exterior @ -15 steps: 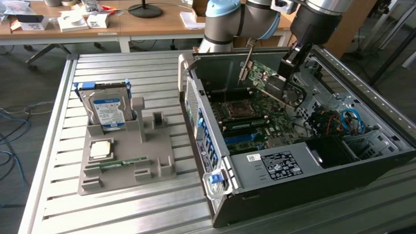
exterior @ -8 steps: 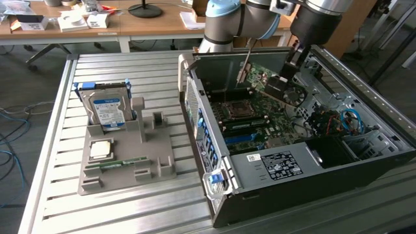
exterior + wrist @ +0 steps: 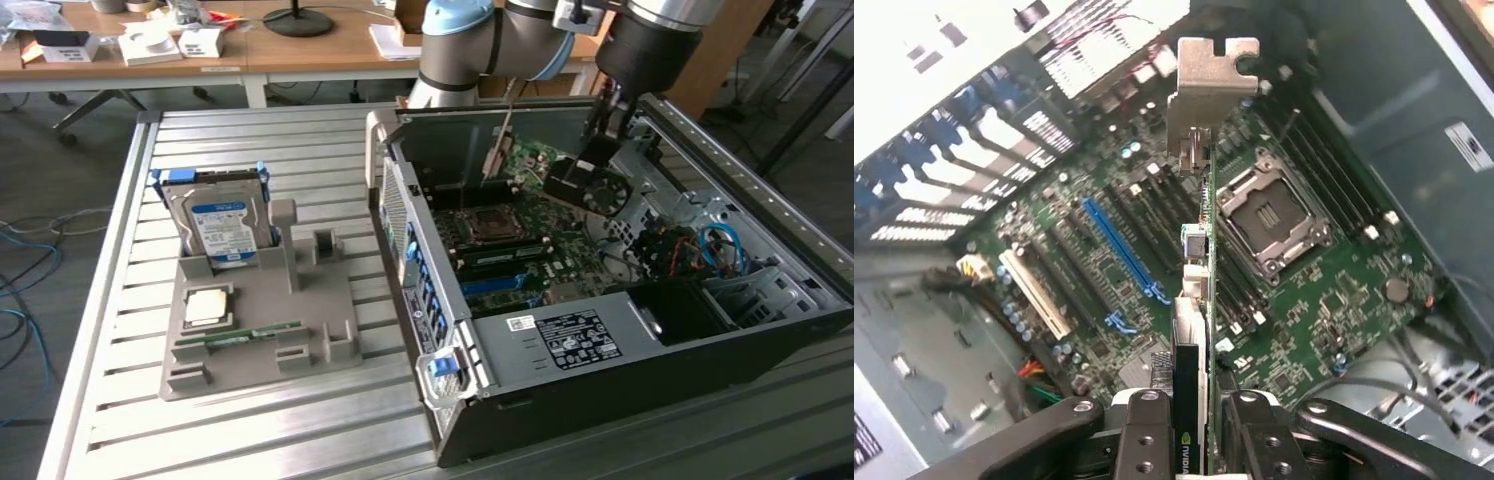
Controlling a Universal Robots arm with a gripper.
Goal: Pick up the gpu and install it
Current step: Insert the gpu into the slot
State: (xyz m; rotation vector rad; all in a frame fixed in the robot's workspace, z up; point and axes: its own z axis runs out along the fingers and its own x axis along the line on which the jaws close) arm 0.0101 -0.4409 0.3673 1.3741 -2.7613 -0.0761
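1. Tabletop (image 3: pixel 267 130): slatted metal surface. It carries an open computer case (image 3: pixel 667 390) at the exterior view's right and a grey fixture tray (image 3: pixel 314 300) at its left, close together with a narrow gap between them.
2. Arm (image 3: pixel 534 35): enters the case from above. Its upper links are cut off by the picture edge.
3. Motherboard (image 3: pixel 1324 300): green, lining the case floor. The near case wall hides its lower edge in the exterior view.
4. Hard drive (image 3: pixel 220 222): silver with a blue-white label, upright in the tray.
5. Gpu (image 3: pixel 1196 290): inside the case, above the motherboard and off the tray. In the wrist view it appears edge-on, so neither face can be read. Its metal bracket (image 3: pixel 1214 80) is at the end far from the gripper.
6. Gripper (image 3: pixel 1191 405): pinching the gpu, one finger pressed on each face. The fingers' lower parts are cut off.
7. Obstructions near the card: the CPU socket (image 3: pixel 1264 215) lies on one side of it, and the blue slot (image 3: pixel 1119 250) and white slot (image 3: pixel 1036 292) on the other. Black slots run beneath it. The card edge does not touch a slot.
8. Memory stick (image 3: pixel 240 335) and processor chip (image 3: pixel 207 305): lying in the tray, near each other.
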